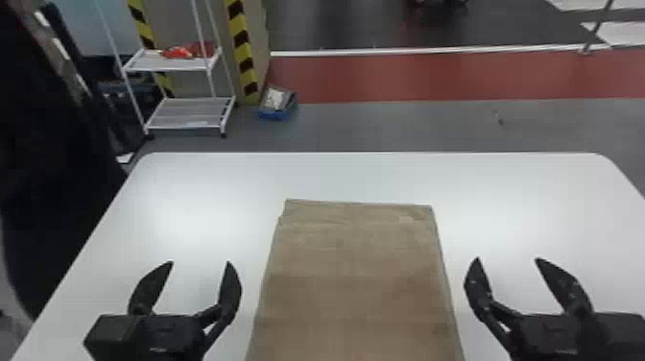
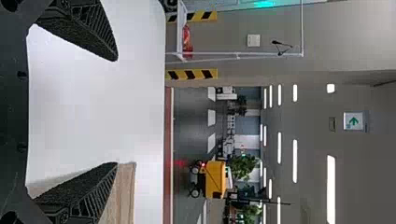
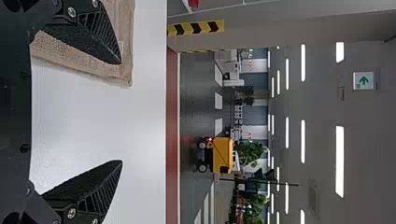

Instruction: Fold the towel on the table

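A brown towel (image 1: 355, 278) lies flat on the white table, a long shape running toward the near edge. My left gripper (image 1: 200, 265) stands open left of the towel, and my right gripper (image 1: 507, 261) is open to its right; neither touches it. In the left wrist view the left gripper (image 2: 116, 112) has its fingers wide apart with nothing between them, and part of the towel (image 2: 122, 196) lies past one finger. The right wrist view has the right gripper (image 3: 122, 112) spread too, with a corner of the towel (image 3: 123, 70) beside one finger.
The white table (image 1: 201, 192) has rounded far corners. Beyond it on the floor stand a white shelf rack (image 1: 187, 115) and a blue box (image 1: 277, 114), near striped posts. A dark shape (image 1: 53, 158) borders the table's left side.
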You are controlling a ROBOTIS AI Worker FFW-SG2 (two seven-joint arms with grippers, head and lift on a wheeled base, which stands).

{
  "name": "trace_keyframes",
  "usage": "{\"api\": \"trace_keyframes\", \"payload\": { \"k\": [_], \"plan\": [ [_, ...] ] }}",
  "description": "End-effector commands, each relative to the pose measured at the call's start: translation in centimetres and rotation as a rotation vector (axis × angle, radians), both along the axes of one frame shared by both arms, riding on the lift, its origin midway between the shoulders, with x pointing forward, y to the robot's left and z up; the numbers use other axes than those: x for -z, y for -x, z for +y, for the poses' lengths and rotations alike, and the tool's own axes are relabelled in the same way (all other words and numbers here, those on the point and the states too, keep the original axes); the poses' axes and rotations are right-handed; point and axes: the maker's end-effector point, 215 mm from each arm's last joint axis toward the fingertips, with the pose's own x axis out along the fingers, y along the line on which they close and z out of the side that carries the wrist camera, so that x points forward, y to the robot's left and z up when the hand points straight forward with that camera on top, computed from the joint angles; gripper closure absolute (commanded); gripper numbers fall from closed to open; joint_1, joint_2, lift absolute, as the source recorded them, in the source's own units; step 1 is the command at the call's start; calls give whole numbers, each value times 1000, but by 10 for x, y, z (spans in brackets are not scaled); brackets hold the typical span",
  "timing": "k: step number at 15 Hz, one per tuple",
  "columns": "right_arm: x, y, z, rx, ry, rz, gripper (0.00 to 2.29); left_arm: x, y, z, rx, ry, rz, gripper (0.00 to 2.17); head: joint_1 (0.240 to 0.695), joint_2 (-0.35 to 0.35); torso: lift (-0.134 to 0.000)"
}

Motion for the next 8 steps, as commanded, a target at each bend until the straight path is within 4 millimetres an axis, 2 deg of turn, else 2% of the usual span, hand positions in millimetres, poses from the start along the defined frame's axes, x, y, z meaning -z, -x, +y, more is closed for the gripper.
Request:
{"api": "trace_keyframes", "payload": {
  "k": [1,5,8],
  "plan": [
    [1,-1,-2,0,0,2,130,12,-18,-4,13,3,63,80,695,60,-119],
    [6,-5,-5,-2,-3,13,130,22,-51,-11,49,-6,148,83,695,39,-119],
    [12,-6,-6,0,1,25,130,24,-78,-30,85,-7,194,87,695,28,-119]
  ]
}}
